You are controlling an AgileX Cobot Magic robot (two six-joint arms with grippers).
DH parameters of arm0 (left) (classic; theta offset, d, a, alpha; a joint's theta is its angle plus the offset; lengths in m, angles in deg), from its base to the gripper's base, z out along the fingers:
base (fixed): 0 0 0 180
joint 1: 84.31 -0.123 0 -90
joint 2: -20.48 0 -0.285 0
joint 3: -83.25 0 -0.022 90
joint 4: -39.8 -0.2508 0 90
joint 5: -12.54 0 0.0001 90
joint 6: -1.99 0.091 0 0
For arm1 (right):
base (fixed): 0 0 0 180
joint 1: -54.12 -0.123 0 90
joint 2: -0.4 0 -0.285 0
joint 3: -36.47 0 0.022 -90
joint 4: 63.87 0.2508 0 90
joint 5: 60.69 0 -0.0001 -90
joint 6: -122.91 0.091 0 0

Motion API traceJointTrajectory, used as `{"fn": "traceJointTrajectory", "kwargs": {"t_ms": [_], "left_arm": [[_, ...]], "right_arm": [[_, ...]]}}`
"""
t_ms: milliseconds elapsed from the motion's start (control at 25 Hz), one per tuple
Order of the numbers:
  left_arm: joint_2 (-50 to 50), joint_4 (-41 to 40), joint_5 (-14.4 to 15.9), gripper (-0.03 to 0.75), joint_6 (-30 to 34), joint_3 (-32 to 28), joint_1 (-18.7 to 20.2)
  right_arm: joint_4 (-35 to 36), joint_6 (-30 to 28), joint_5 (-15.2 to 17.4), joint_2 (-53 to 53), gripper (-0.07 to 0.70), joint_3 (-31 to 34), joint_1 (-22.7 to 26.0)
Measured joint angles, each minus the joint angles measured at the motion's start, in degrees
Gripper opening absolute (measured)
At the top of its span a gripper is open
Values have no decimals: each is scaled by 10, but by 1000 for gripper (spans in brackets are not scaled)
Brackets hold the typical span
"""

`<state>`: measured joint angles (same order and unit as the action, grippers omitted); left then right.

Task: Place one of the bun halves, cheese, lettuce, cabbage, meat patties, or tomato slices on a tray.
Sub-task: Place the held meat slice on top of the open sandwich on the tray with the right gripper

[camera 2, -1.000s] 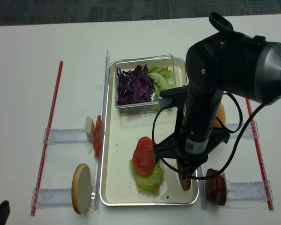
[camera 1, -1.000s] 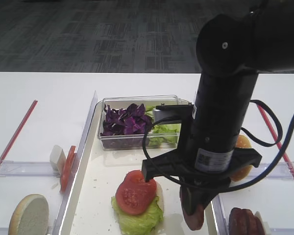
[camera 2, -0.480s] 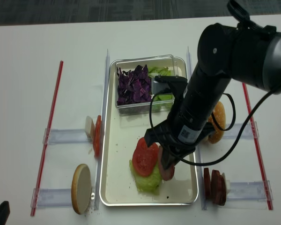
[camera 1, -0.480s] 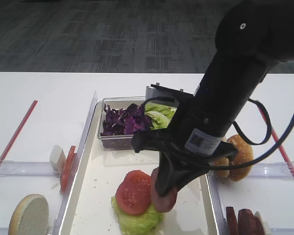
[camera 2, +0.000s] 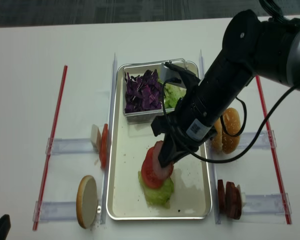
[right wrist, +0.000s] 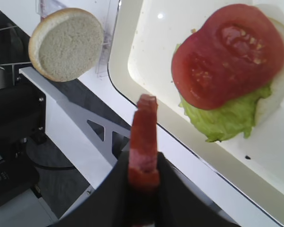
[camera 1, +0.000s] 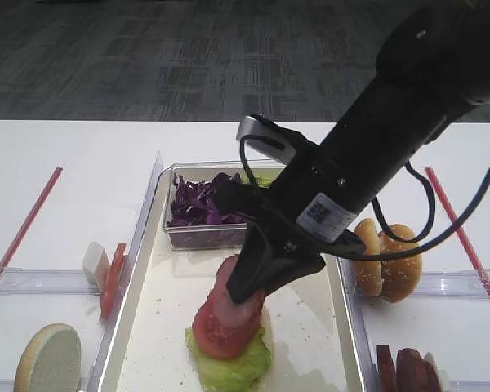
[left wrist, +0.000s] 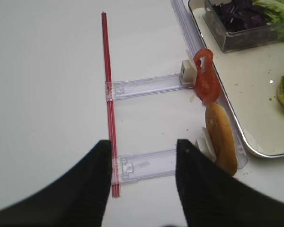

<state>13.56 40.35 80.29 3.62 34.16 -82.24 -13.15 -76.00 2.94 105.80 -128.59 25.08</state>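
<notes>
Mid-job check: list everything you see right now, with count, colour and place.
tray: 1, cream with metal rim, table centre
box: 1, clear, far end of tray
cabbage: purple shreds, in box, left part
lettuce: green, leaves in box and one under the tomato stack
tomato slices: 3 visible, red; two on the stack, one upright left of tray
meat patties: one held over the stack; dark ones right of tray, count unclear
bun halves: one left of tray; sesame ones right of tray
stands: 2, white, left of tray
right gripper: shut on a patty
left gripper: open, over the table's left side
</notes>
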Motion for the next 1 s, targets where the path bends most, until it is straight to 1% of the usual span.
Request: {"fn": "traceJointTrajectory", "kwargs": {"t_ms": [240, 360, 440, 560, 840, 1000], "left_arm": [[0, 0, 0, 293, 0, 0, 0], [0, 0, 0, 293, 0, 0, 0], [0, 0, 0, 293, 0, 0, 0], [0, 0, 0, 293, 0, 0, 0], [0, 0, 0, 293, 0, 0, 0], [0, 0, 0, 293, 0, 0, 0]], "right_arm": [[39, -53, 15, 33, 116, 0, 1], [53, -80, 16, 49, 116, 0, 1], [73, -97, 16, 56, 116, 0, 7], [97, -119, 29, 65, 116, 0, 21], [123, -168, 37, 81, 117, -1, 45], [130, -181, 38, 96, 116, 0, 46]]}}
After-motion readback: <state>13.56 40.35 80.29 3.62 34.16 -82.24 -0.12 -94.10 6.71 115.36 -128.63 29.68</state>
